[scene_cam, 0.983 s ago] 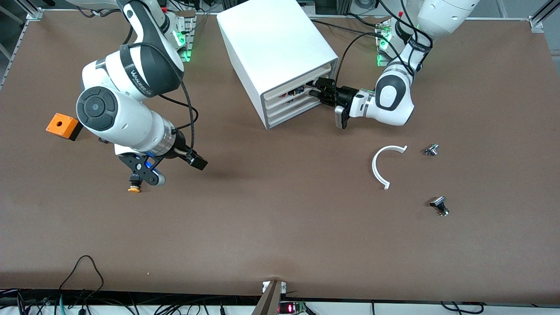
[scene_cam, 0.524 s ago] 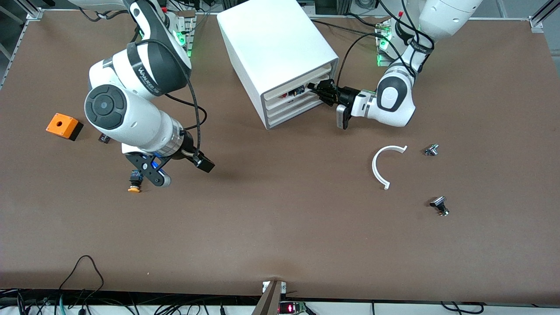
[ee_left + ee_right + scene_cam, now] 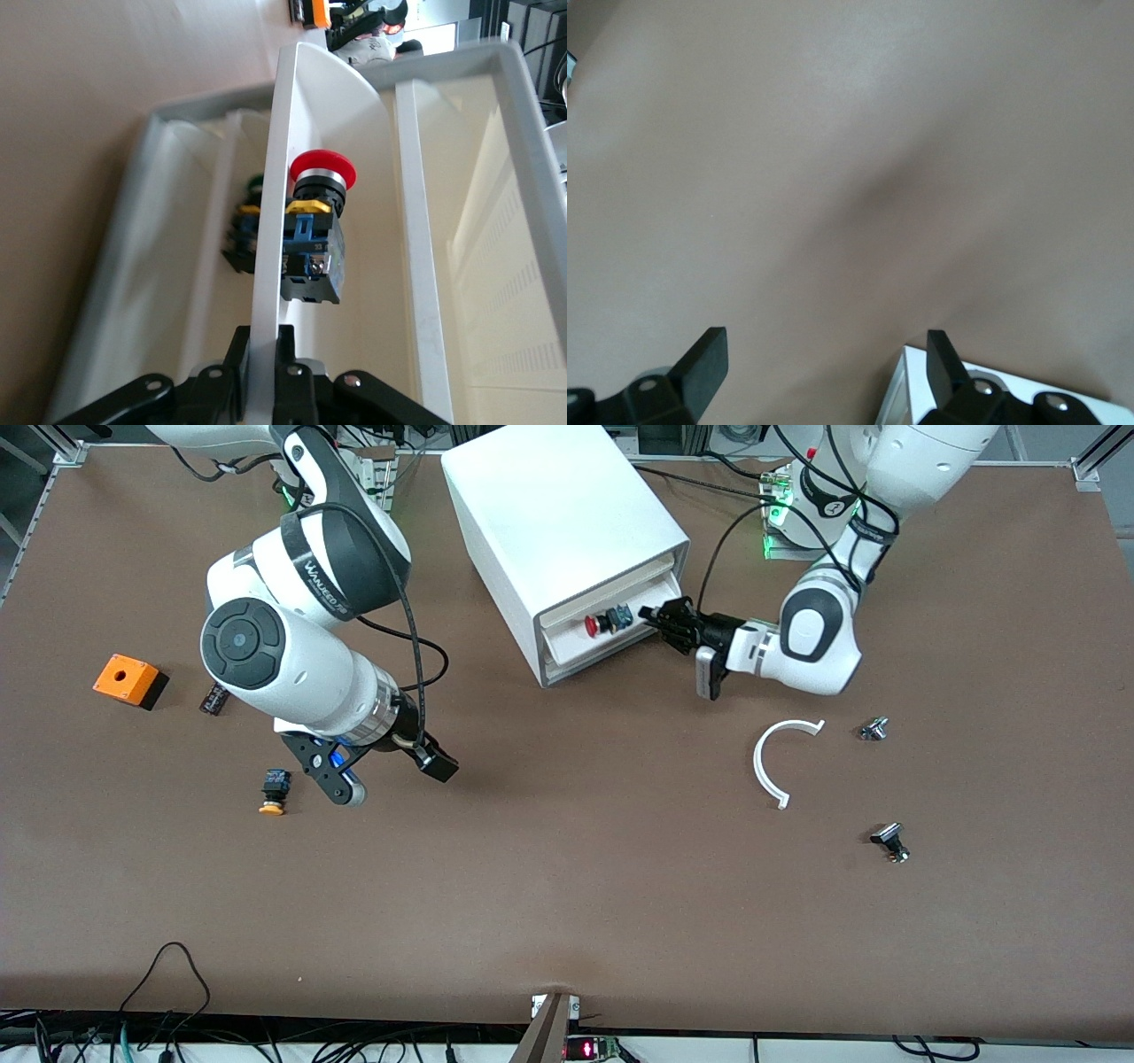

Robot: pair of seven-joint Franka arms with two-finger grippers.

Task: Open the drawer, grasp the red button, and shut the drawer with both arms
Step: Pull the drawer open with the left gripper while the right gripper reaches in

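Currently the drawer (image 3: 611, 631), second from the top of the white cabinet (image 3: 558, 531), is seen pulled partly out, with the button (image 3: 592, 625) lying inside it, red cap toward the right arm's end, black-and-blue body beside it; in the left wrist view the button (image 3: 314, 230) is seen against the drawer's front wall (image 3: 270, 266), and a second part with a green and yellow body (image 3: 241, 232) is made out in the drawer below. The left gripper (image 3: 657, 615) is clenched on the drawer's front wall at the end toward the left arm. The right gripper (image 3: 390, 766) is held released over bare table (image 3: 567, 886), fingers (image 3: 704, 359) spread wide, nothing between them. On the brown table an orange box (image 3: 129, 680), a small black piece (image 3: 213, 700) and an orange-capped button (image 3: 274, 790) are found toward the right arm's end; a white curved strip (image 3: 769, 762) and two small metal parts (image 3: 874, 729) (image 3: 889, 840) lie toward the left arm's end. Cables (image 3: 168, 992) are run along the table edge nearest the front camera
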